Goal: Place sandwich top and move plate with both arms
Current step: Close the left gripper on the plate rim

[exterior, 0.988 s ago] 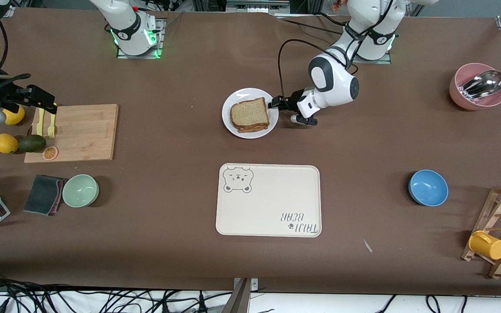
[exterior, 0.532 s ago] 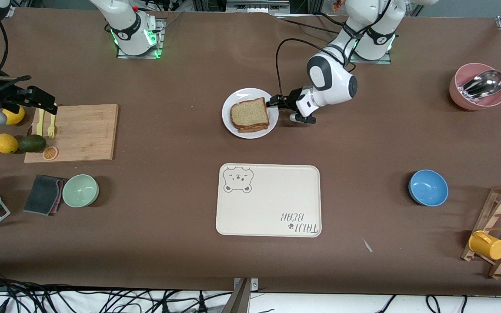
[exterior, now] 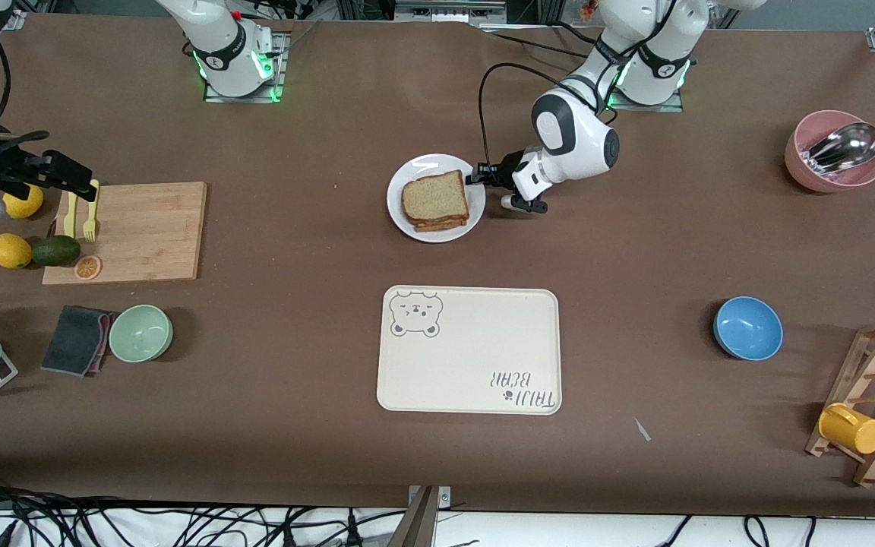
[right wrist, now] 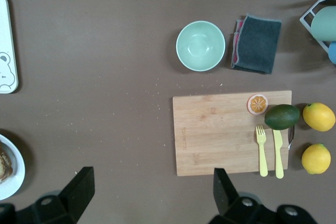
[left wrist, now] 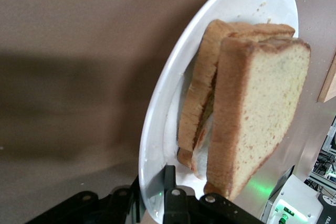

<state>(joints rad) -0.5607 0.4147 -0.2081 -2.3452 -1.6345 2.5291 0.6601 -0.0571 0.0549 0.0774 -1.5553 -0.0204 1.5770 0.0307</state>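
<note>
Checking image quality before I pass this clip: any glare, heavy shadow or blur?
Front view: even light, glare on the metal scoop. Left wrist view: broad soft shadow on the table beside the plate, gripper parts at the edge blurred. Right wrist view: sharp, faint shadows by the green bowl.

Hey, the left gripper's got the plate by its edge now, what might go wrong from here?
1. The left gripper pinches only the rim of the plate; lifted one-sided, it may tilt or slip.
2. The sandwich top lies loose on the stack and might slide off.
3. The right gripper hangs open over the cutting board end, giving no support yet.
</note>
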